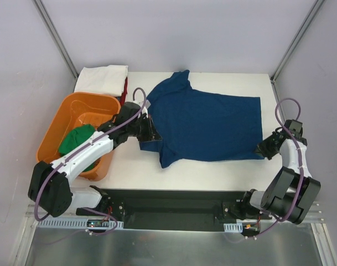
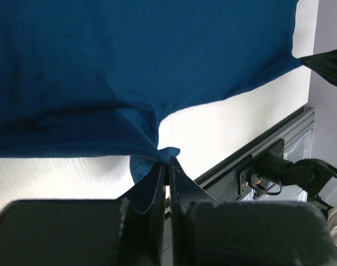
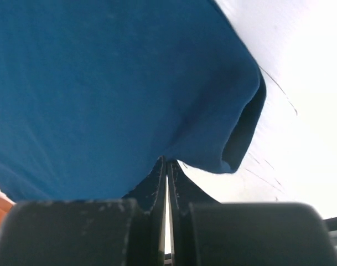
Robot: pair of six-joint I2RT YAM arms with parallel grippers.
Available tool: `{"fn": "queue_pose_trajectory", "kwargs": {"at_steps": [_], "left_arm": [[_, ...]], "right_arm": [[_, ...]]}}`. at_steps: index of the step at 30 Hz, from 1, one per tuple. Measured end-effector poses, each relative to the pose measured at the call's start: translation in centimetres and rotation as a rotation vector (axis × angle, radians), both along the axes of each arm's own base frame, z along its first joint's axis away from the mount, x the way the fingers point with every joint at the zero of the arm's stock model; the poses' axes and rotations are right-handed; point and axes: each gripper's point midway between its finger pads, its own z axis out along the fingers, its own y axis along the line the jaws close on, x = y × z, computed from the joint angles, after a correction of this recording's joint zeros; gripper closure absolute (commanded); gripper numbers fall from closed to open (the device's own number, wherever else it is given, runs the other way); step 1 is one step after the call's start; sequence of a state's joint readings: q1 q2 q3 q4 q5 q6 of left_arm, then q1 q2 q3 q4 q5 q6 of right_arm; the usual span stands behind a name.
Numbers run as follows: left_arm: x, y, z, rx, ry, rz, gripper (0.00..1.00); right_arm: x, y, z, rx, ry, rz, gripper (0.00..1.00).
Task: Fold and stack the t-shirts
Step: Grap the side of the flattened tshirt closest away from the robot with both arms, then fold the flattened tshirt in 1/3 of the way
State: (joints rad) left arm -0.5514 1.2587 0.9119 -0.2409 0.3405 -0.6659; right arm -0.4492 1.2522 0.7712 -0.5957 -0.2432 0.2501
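The navy blue t-shirt lies spread across the white table, plain side up, collar to the left. My left gripper is shut on the shirt's left edge near the sleeve; in the left wrist view cloth is pinched between its tips. My right gripper is shut on the shirt's near right hem corner, which also shows in the right wrist view. A green t-shirt sits in the orange tub. A folded white t-shirt lies at the back left, with a red one's edge beside it.
The orange tub stands at the table's left edge, under my left arm. The black rail with both arm bases runs along the near edge. Frame posts stand at the back corners.
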Motion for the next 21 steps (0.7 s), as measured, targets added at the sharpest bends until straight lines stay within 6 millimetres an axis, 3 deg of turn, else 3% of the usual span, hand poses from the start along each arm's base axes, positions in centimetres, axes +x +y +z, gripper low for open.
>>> {"fn": "queue_pose_trajectory", "kwargs": {"at_steps": [9, 21], "left_arm": [[5.9, 0.3, 1.0, -0.006, 0.000, 0.058, 1.00], [13.5, 0.0, 1.7, 0.023, -0.042, 0.113, 1.00]], "right_arm": [[3.3, -1.1, 3.0, -0.013, -0.035, 0.004, 0.99], [7.9, -2.1, 3.7, 0.003, -0.031, 0.013, 0.99]]}}
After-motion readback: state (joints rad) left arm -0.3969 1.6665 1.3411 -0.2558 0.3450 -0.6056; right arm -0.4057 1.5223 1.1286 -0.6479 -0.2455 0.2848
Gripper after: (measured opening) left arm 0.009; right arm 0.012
